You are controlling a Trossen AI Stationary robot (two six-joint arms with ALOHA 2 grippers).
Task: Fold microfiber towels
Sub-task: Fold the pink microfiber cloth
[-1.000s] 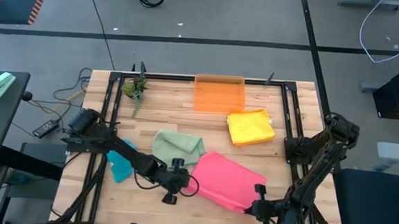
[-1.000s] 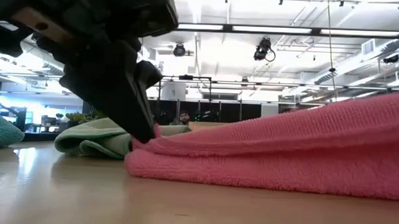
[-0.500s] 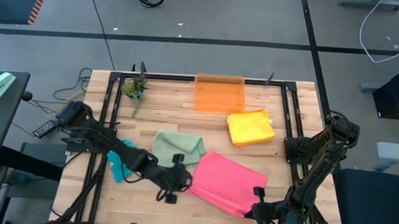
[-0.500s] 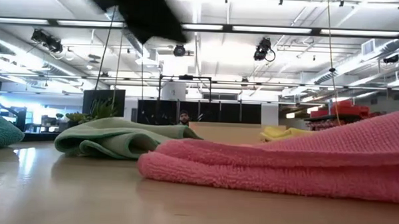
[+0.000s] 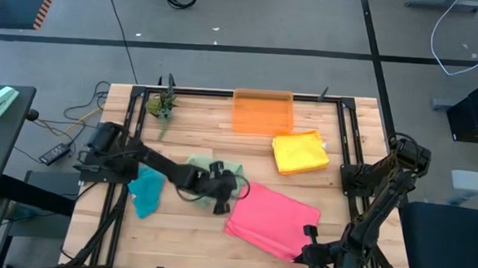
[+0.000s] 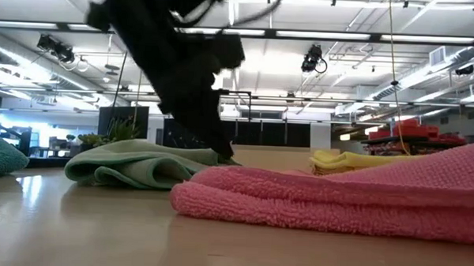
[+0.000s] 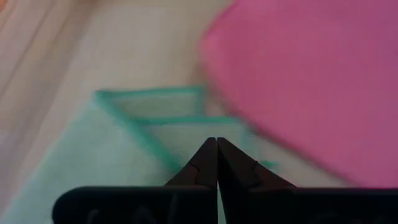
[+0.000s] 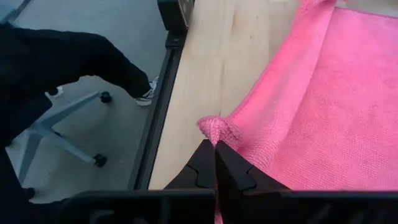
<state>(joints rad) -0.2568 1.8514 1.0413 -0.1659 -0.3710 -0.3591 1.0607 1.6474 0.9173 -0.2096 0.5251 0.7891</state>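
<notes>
Pink, green, teal and yellow: four towels lay on the table (image 5: pixel 306 126), the pink towel (image 5: pixel 274 219) central. The green towel (image 5: pixel 199 166) and teal towel (image 5: pixel 146 189) lay beside it, the yellow towel (image 5: pixel 299 151) beyond. The orange bin (image 5: pixel 263 111) looked empty. The right gripper (image 8: pixel 215 144) pinched the pink towel's corner; the left gripper (image 7: pixel 216 142), closed, sat over the green.

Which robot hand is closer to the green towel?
The left gripper, shut, is right over the green towel. The right gripper, shut on the pink towel, is far across.
</notes>
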